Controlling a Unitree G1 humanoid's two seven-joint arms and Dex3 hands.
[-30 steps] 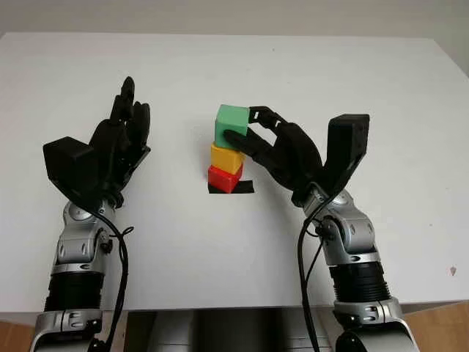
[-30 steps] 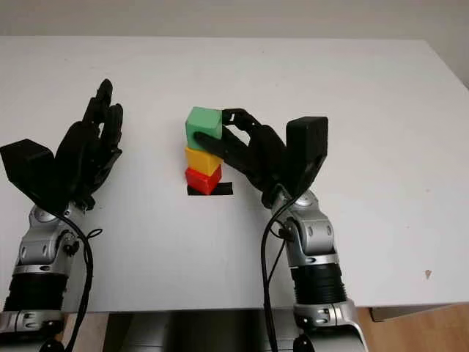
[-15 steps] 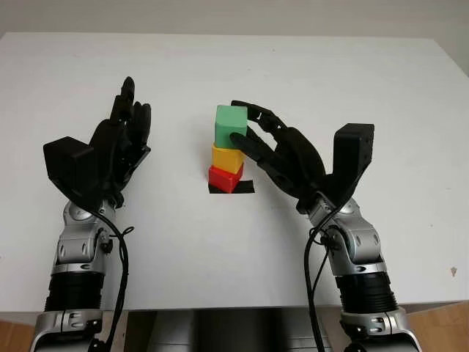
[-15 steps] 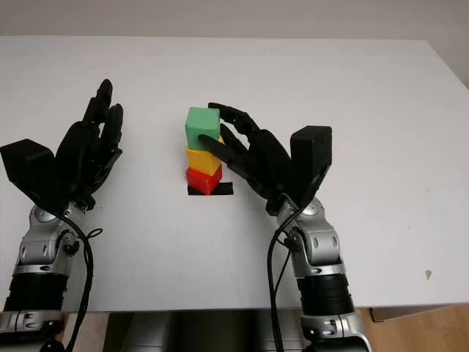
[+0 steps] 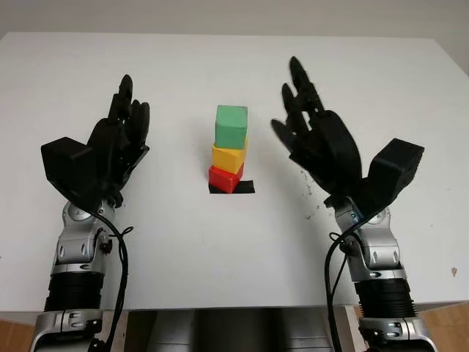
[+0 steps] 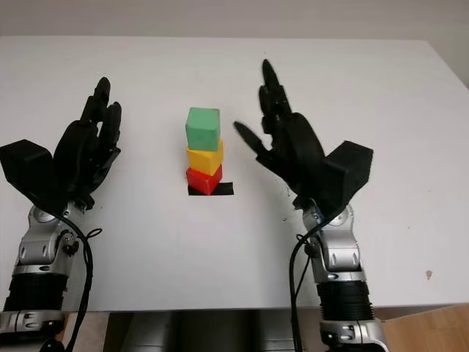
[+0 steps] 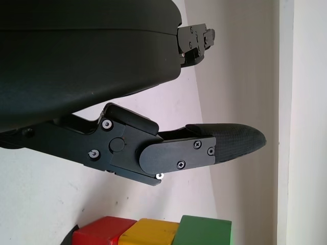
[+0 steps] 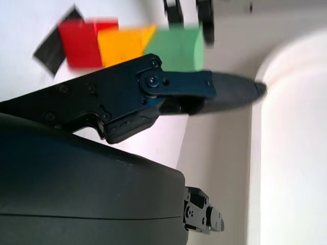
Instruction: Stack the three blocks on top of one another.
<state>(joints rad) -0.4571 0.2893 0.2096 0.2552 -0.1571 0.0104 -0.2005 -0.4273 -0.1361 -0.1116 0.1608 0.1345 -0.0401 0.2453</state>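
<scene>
On the white tabletop (image 5: 234,249), a black tape mark (image 5: 245,187) lies nearest, the red block (image 5: 223,178) on it, the yellow block (image 5: 228,156) next, the green block (image 5: 231,125) topmost — stacked, slightly askew. The right robot hand (image 5: 315,132) is open and empty beside the tower; the left robot hand (image 5: 121,136), open, holds nothing. Judged best: draw away sideways — no brushing the green block.

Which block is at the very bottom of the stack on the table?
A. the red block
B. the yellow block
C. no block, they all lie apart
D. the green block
A: the red block sits on the table, with the yellow block on it and the green block on top.
</scene>
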